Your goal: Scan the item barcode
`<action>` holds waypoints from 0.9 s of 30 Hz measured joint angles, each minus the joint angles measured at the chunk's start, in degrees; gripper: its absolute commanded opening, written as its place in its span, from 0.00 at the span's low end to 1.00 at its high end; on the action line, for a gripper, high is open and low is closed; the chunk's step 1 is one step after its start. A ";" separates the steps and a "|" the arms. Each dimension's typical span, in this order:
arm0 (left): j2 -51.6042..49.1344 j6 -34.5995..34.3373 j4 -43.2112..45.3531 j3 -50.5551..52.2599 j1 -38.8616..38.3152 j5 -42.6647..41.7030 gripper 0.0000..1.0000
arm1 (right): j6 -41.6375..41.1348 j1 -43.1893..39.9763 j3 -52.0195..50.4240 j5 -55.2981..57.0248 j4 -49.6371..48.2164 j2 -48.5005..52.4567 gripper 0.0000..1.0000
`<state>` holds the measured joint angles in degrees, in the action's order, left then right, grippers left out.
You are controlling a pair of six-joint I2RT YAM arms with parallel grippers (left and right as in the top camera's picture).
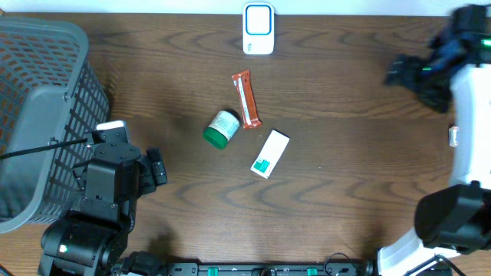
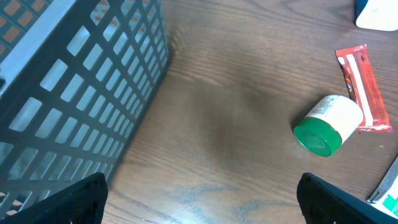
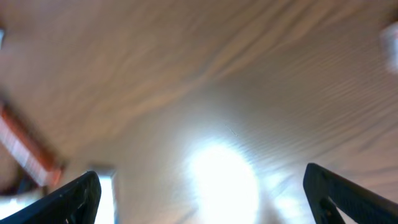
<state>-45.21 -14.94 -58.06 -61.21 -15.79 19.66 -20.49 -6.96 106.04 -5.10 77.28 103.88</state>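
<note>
**Nothing held, jaws wide**

Left gripper [image 2: 199, 202] spread, beside basket [image 2: 74, 93]. Right gripper [image 3: 202, 196] spread, far right. Bottle [image 1: 222, 128] touching snack bar [image 1: 245, 98], box [image 1: 270, 153] just beside, all mid-table. Scanner [image 1: 258, 29] at far edge.

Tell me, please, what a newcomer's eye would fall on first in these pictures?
A small central cluster draws the eye: a green-capped bottle on its side, a red snack bar beside it and a white box nearby. A grey mesh basket fills the left edge, and a white-and-blue scanner sits at the far edge.
</note>
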 measured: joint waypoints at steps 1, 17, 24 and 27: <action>0.00 0.00 0.02 0.00 0.00 -0.02 0.98 | -1.90 3.02 -0.02 -0.17 1.22 0.00 0.99; 0.00 0.02 0.00 0.00 0.00 -0.02 0.98 | -42.84 39.34 -15.30 0.48 -3.52 0.04 0.99; 0.00 0.00 0.02 0.00 0.00 -0.02 0.98 | -52.19 45.20 -25.59 -0.13 -16.76 0.15 0.99; 0.00 0.00 0.02 0.00 0.00 0.00 0.98 | -54.14 45.57 -29.24 -1.42 -22.32 0.39 0.99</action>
<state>-45.21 -14.94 -58.04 -61.21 -15.79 19.66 -74.63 38.61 76.79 -6.52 54.96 104.27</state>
